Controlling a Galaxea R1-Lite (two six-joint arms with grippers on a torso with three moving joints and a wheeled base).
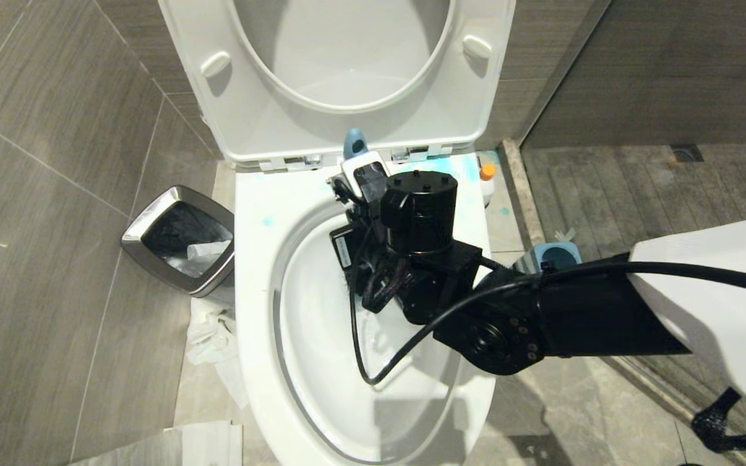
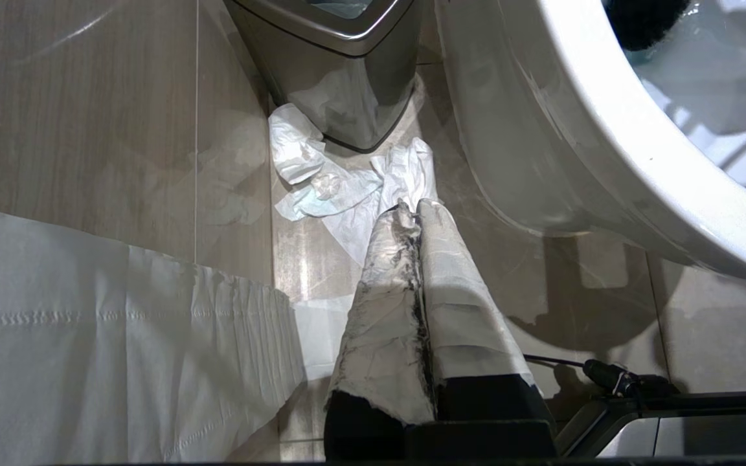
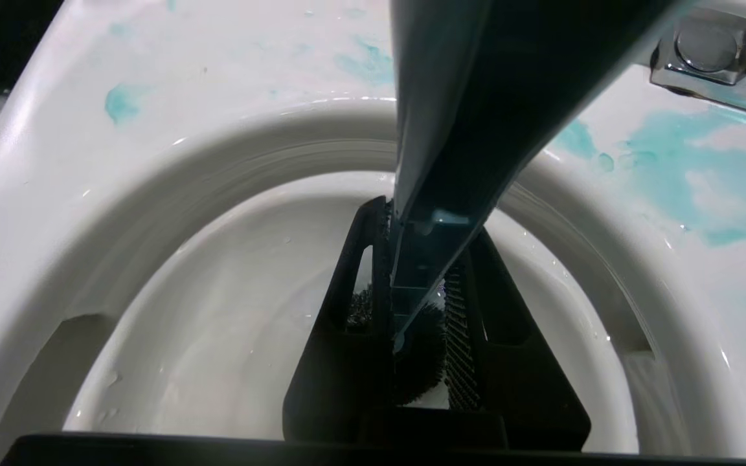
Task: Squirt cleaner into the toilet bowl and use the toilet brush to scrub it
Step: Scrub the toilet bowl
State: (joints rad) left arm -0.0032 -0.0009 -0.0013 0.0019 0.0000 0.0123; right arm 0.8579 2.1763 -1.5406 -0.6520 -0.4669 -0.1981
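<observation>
Head view: filling mid-frame, toilet bowl, seat raised. Smearing its rim at upper centre, pale turquoise cleaner. Reaching in from right, right gripper clenching toilet brush, bristles down inside the bowl. Hanging beside bowl, lower frame, left gripper, jaws pressed together, empty.

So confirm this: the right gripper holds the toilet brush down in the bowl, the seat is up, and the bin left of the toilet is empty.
Not quite: the bin is not empty; the head view shows crumpled white paper inside it. The rest stands: the right gripper is shut on the toilet brush inside the bowl, and the seat is up.
</observation>
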